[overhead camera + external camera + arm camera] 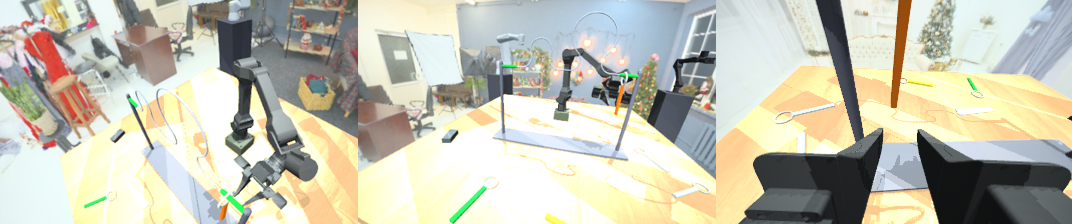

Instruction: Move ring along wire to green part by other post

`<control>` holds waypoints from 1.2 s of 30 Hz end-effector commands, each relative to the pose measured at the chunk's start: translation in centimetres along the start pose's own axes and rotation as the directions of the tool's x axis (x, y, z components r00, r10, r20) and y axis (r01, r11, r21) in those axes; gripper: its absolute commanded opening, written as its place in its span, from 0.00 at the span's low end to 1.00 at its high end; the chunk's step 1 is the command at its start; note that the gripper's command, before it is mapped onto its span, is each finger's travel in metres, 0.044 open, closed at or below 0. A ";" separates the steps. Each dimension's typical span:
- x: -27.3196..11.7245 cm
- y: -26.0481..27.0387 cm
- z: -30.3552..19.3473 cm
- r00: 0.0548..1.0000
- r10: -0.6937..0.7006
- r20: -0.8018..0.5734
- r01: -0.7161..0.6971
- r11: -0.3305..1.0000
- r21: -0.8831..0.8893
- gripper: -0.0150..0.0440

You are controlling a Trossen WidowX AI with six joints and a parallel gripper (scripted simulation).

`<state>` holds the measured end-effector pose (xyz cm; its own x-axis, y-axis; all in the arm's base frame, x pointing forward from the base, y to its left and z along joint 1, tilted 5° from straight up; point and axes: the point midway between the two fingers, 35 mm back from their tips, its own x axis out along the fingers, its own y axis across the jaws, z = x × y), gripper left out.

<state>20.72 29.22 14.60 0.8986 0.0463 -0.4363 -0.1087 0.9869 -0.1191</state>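
Handle (pixel 224 211) (pixel 619 100) (pixel 899 52), orange, hangs free below its ring (pixel 220 204) (pixel 621 80), close to upright in exterior. Ring sits on the near green sleeve (pixel 233 201) (pixel 634 76), beside the near post (pixel 245 217) (pixel 629 113) (pixel 843 70), wire running through it. That's the post on the right side of the exterior view.

My gripper (pixel 239 199) (pixel 614 99) (pixel 900 132) is part-way spread, nothing pinched; wrist view shows a clear gap between the two fingertips. From there I see the handle standing beyond the tips, its lower end above them in the picture and roughly in line with the gap. Near post shows off to one side of it, slanting. Can't tell from here whether any finger touches the sleeve.

Far green sleeve (pixel 132 102) (pixel 509 66) by the far post (pixel 141 125) (pixel 502 101) has no ring on it. Grey wire (pixel 617 31) loops up high between the sleeves, big loop on the near-post side, smaller one toward the far post. Both posts stand on the grey base board (pixel 165 161) (pixel 557 142) (pixel 1016 152).

Other stuff on my table (pixel 94 161) (pixel 433 165) (pixel 761 130): black block (pixel 117 135) (pixel 450 136), green-handled loop (pixel 95 201) (pixel 468 204) (pixel 972 85) lying flat, yellow handle (pixel 555 219) (pixel 920 83), white-handled loop (pixel 685 192) (pixel 808 111), also flat.
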 end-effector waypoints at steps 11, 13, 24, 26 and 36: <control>-2.7 -0.1 0.4 1.000 0.000 0.013 0.000 1.000 0.013 0.53; -2.7 -0.1 0.4 1.000 0.000 0.013 0.000 1.000 0.013 0.53; -2.7 -0.1 0.4 1.000 0.000 0.013 0.000 1.000 0.013 0.53; -2.7 -0.1 0.4 1.000 0.000 0.013 0.000 1.000 0.013 0.53; -2.7 -0.1 0.4 1.000 0.000 0.013 0.000 1.000 0.013 0.53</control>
<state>18.47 29.07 16.02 0.9019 0.0501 -0.4291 -0.1079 0.9879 -0.1114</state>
